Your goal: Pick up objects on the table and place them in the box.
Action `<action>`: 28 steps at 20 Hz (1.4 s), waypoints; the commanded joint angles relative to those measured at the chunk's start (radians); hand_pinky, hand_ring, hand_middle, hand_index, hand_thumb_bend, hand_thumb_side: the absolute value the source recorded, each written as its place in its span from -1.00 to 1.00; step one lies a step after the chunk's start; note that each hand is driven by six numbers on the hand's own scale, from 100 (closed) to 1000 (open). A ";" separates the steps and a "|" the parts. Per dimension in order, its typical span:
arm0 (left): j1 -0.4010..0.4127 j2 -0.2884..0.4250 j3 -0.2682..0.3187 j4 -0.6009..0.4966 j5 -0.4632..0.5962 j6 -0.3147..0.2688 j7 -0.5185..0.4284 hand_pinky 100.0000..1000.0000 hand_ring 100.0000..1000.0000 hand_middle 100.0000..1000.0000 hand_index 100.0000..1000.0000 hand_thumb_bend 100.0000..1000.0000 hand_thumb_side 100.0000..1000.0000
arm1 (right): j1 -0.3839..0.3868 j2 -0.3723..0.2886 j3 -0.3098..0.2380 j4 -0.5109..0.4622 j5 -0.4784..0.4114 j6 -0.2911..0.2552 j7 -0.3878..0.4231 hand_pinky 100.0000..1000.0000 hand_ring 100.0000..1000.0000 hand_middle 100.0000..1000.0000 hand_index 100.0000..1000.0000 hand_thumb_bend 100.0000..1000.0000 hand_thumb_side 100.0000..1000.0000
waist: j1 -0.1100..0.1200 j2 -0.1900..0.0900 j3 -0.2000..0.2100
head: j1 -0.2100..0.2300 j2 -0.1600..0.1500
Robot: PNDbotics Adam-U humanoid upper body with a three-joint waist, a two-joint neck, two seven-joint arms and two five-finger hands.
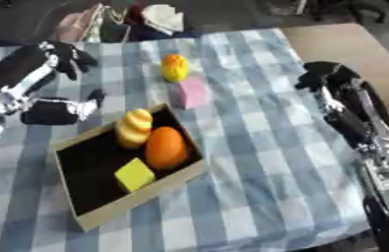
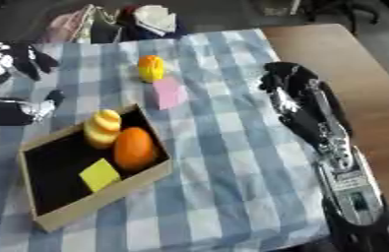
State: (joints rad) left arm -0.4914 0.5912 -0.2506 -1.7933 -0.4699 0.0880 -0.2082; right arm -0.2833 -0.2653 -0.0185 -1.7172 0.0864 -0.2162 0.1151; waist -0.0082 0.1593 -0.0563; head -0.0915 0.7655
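The right hand (image 2: 285,81) hangs over the checked cloth (image 1: 258,147) with fingers curled, holding nothing. The left hand (image 1: 64,56) shows whole only in the left eye view, at the table's far left edge; it is open. Cloth with things on it lies between the hands. A yellow toy (image 1: 174,67) touches a pink block (image 1: 192,92) just beyond the box (image 1: 137,197), which holds an orange (image 1: 165,147), a yellow block (image 1: 135,174) and a striped yellow thing (image 1: 134,128).

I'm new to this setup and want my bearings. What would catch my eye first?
The open box at front left, holding an orange ball, a yellow striped thing and a yellow block. Behind it on the checked cloth lie a pink block and a yellow-orange toy.
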 commanded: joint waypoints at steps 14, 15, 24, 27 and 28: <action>0.278 -0.169 0.180 -0.153 0.288 0.018 0.276 0.19 -0.03 0.02 0.41 -0.88 -0.02 | -0.426 -0.295 0.150 0.387 0.195 -0.073 0.178 0.57 0.37 0.38 0.70 -1.00 -0.43 | -0.009 -0.009 0.072 | -0.055 0.005; 0.285 -0.180 0.180 -0.150 0.288 0.017 0.276 0.19 -0.03 0.02 0.41 -0.88 0.00 | -0.453 -0.295 0.162 0.431 0.216 -0.083 0.200 0.58 0.40 0.41 0.72 -1.00 -0.43 | -0.009 -0.009 0.075 | -0.058 0.005; 0.327 -0.278 0.180 -0.094 0.302 -0.007 0.258 0.20 -0.02 0.02 0.42 -0.87 0.12 | -0.650 -0.187 0.189 0.795 0.543 -0.206 0.394 0.68 0.67 0.73 0.88 -1.00 -0.34 | -0.005 -0.003 0.095 | -0.084 0.005; 0.330 -0.295 0.177 -0.090 0.301 -0.015 0.249 0.20 -0.02 0.02 0.42 -0.86 0.14 | -0.684 -0.152 0.164 0.875 0.652 -0.231 0.391 0.70 0.71 0.80 0.91 -1.00 -0.28 | -0.003 0.000 0.104 | -0.092 0.005; 0.332 -0.301 0.175 -0.090 0.300 -0.018 0.244 0.20 -0.02 0.02 0.42 -0.86 0.14 | -0.694 -0.142 0.155 0.899 0.684 -0.235 0.387 0.71 0.71 0.81 0.91 -1.00 -0.27 | -0.003 0.001 0.106 | -0.094 0.005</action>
State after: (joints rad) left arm -0.1555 0.2880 -0.0817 -1.8738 -0.1712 0.0757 0.0399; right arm -0.9500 -0.4033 0.1543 -0.8392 0.7271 -0.4395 0.5016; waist -0.0087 0.1608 0.0504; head -0.1801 0.7655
